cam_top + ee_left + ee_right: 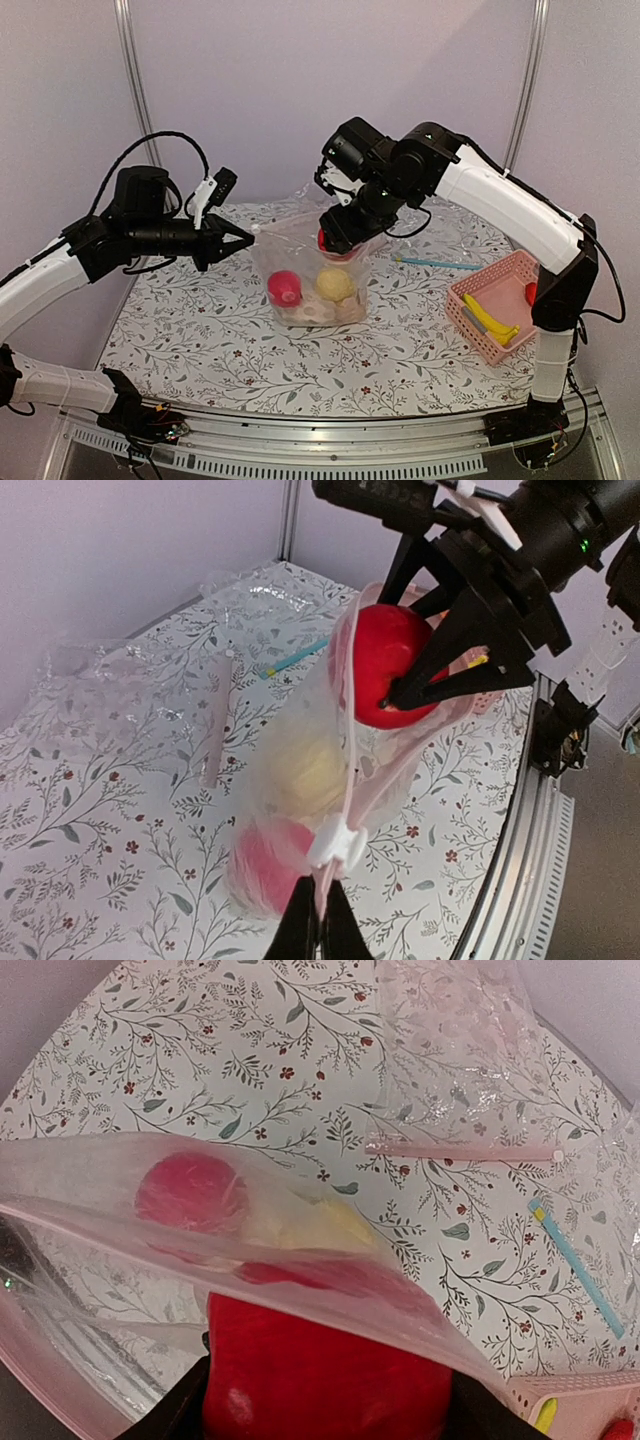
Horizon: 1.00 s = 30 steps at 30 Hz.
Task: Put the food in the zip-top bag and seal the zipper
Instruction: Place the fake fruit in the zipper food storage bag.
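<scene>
The transparent zip-top bag stands mid-table with its mouth up. Inside it are a pink-red fruit, a yellow lemon and something pale at the bottom. My left gripper is shut on the bag's left top corner. The left wrist view shows its tips pinching the pale zipper strip just below a white slider. My right gripper is shut on a red round fruit at the bag's mouth. In the right wrist view the fruit lies partly behind the bag's rim.
A pink basket at the right holds a yellow banana and a red fruit. A teal strip lies behind it. Another crinkly clear bag lies flat at the back. Walls close in behind.
</scene>
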Each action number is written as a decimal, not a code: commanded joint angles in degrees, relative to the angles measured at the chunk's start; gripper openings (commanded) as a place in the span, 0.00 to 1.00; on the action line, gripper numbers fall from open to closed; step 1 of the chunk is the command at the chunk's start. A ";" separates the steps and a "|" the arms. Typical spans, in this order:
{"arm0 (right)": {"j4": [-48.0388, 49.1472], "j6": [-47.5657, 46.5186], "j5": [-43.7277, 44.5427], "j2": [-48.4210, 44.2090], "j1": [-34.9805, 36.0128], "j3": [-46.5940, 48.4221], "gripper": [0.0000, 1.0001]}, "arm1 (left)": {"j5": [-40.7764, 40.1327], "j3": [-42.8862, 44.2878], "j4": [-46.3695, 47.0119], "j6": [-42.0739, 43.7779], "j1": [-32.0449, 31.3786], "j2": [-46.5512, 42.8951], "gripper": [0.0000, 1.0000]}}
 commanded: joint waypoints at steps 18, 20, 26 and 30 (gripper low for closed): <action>4.98 1.26 -0.05 1.74 -0.09 1.45 0.93 | 3.59 -0.49 2.31 -0.02 -0.78 0.01 0.00; 4.93 1.36 0.32 1.49 -0.09 1.42 0.94 | 3.38 -0.49 2.26 0.06 -0.78 0.04 0.00; 4.56 1.79 2.79 -0.58 -0.13 1.25 0.99 | 2.58 -0.32 1.95 0.24 -0.78 -0.02 0.00; 3.59 2.15 5.65 -2.09 -0.09 1.25 0.99 | 2.10 -0.21 1.63 0.49 -0.78 -0.15 0.00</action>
